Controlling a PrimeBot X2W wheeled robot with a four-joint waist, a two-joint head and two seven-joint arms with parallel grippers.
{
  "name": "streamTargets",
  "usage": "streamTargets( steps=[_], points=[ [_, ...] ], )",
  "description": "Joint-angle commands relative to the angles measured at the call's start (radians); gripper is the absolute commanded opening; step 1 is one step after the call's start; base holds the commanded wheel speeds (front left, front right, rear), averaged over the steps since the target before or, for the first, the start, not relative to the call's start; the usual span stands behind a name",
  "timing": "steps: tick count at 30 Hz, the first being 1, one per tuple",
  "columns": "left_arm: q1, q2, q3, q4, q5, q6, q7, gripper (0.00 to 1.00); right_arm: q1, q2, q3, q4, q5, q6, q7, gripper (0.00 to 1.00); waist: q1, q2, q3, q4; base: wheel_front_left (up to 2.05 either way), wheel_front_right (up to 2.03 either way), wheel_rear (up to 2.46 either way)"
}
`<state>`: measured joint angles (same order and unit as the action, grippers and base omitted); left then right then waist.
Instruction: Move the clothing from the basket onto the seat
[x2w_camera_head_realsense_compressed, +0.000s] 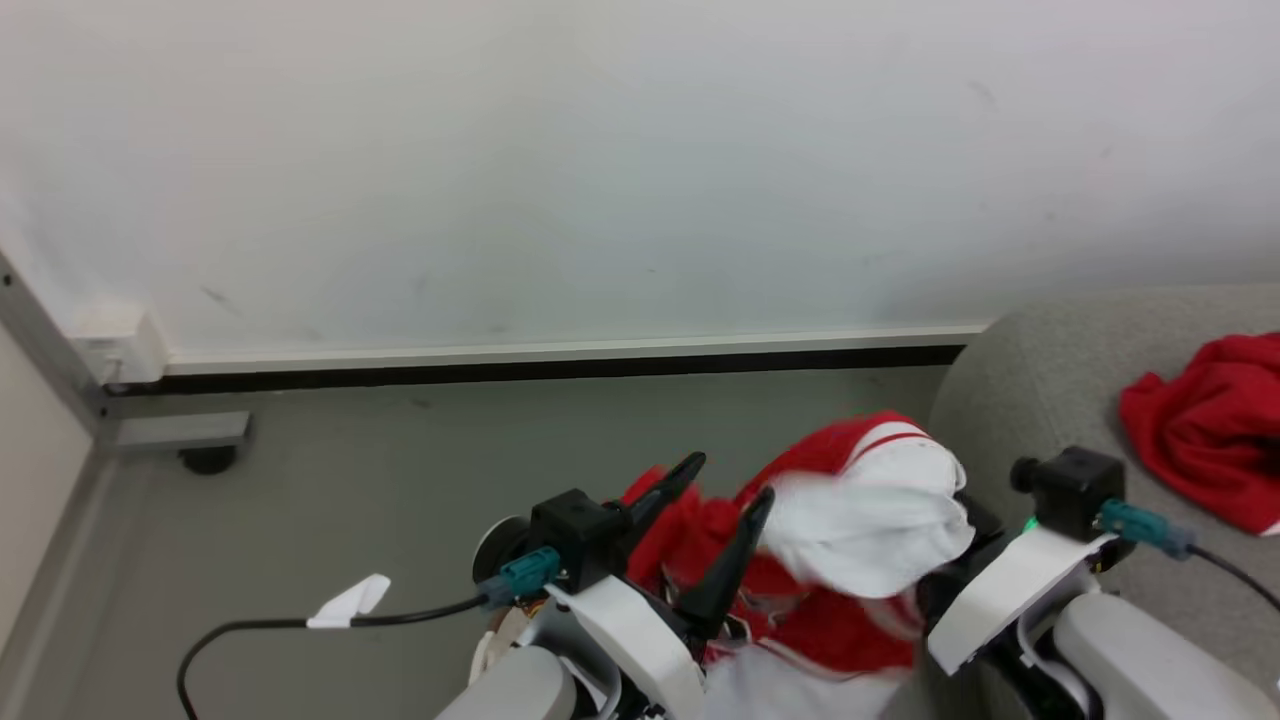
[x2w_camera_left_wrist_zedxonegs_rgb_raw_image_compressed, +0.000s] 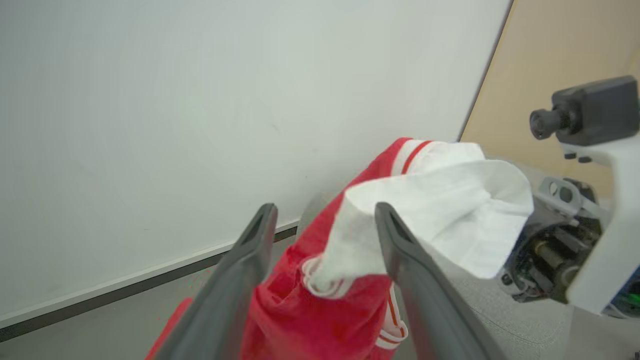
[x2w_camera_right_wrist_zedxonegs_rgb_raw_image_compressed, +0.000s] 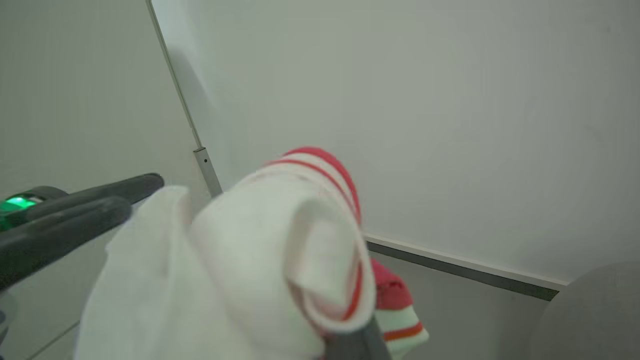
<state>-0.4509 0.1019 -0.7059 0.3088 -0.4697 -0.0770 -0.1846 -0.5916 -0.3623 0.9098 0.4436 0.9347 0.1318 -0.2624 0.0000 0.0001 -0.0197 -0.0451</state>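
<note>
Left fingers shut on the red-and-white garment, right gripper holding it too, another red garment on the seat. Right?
No: the fingers of the left gripper are spread open, not shut on the garment, as the left wrist view shows. The right gripper holds it, and a red garment lies on the seat.

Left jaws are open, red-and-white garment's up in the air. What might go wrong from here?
The red-and-white fabric garment hangs from the shut right gripper alone, beside rather than over the large light grey upholstered seat: a slip would likely drop it on the grey floor. Its folds lie inside the open left gripper and may snag.
</note>
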Motion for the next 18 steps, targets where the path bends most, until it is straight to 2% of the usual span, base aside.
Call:
streamTargets(
  steps=[1, 11, 18],
  points=[
    [0.012, 0.007, -0.001, -0.001, -0.017, 0.003, 0.000, 1.00, 0.012, -0.016, -0.045, -0.017, -0.021, -0.002, -0.003, 0.00, 0.0000, -0.0001, 0.005, -0.039, 0.00, 0.00, 0.00],
    [0.018, 0.016, -0.010, 0.002, -0.011, 0.010, -0.019, 1.00, 0.027, -0.086, -0.242, -0.112, -0.107, -0.002, -0.003, 0.00, 0.0000, -0.0001, 0.016, -0.187, 0.00, 0.00, 0.00],
    [0.006, 0.026, -0.015, 0.006, 0.003, 0.002, -0.048, 1.00, 0.062, -0.143, -0.335, -0.195, -0.155, -0.002, -0.003, 0.00, 0.0000, -0.0001, 0.032, -0.296, 0.00, 0.00, 0.00]
  ],
)
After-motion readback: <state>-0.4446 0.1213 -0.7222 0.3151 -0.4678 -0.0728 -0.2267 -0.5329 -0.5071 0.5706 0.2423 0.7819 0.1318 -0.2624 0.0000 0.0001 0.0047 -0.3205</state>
